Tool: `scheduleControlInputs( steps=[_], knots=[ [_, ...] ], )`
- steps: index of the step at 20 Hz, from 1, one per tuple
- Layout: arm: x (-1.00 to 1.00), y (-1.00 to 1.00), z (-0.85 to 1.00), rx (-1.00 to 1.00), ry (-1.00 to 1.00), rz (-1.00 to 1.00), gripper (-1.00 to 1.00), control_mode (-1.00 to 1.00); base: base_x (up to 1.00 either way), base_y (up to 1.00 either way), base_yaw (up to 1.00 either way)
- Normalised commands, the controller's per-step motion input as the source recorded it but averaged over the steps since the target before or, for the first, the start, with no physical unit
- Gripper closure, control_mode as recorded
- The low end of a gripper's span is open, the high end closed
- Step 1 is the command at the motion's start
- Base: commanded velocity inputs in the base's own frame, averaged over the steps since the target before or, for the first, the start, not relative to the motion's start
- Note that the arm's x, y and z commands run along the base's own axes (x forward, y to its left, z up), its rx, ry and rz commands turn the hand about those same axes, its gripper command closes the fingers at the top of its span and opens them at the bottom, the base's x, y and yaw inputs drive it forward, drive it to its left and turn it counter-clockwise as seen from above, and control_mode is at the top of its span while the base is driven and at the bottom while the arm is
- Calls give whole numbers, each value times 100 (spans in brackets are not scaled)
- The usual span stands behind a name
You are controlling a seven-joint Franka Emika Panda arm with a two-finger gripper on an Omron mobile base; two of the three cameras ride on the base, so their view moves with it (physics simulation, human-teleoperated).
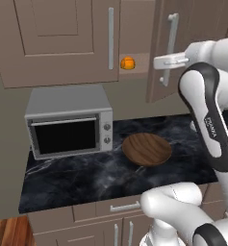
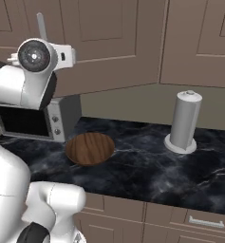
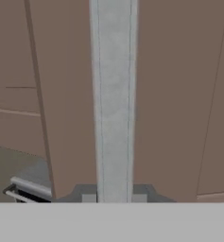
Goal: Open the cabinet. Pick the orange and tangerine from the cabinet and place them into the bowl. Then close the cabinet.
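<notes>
Left base view: the cabinet (image 1: 57,38) hangs above the microwave (image 1: 69,122), its left door shut and its right door (image 1: 183,43) swung partly out. In the gap an orange fruit (image 1: 127,63) sits on the shelf; whether it is the orange or the tangerine cannot be told, and the second fruit is hidden. The gripper (image 1: 167,61) reaches level to the right door's long silver handle (image 1: 170,48), and in the hand view the bar runs straight up between the finger tips, so the gripper is closed tight around the handle. That hold is what lets the arm draw the door on its hinge. The wooden bowl (image 1: 147,149) waits on the dark marble tabletop (image 1: 77,178) just right of the microwave, almost under the opening, so the fruit's trip down should be short. The door likely needs swinging wider first.
</notes>
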Motion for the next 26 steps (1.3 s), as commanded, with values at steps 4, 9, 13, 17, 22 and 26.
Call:
scheduleControlInputs(
  steps=[4,9,13,17,22,26],
  knots=[
    [-47,-25,0,0,0,6,100,-100,0,0,0],
    [-48,-25,0,0,0,6,100,-100,0,0,0],
    [-50,-28,0,0,0,6,100,-100,0,0,0],
    [-49,-29,0,0,0,4,100,-100,0,0,0],
    [-46,-25,0,0,0,3,100,-100,0,0,0],
    [-41,-23,0,0,0,3,100,-100,0,0,0]
  ],
)
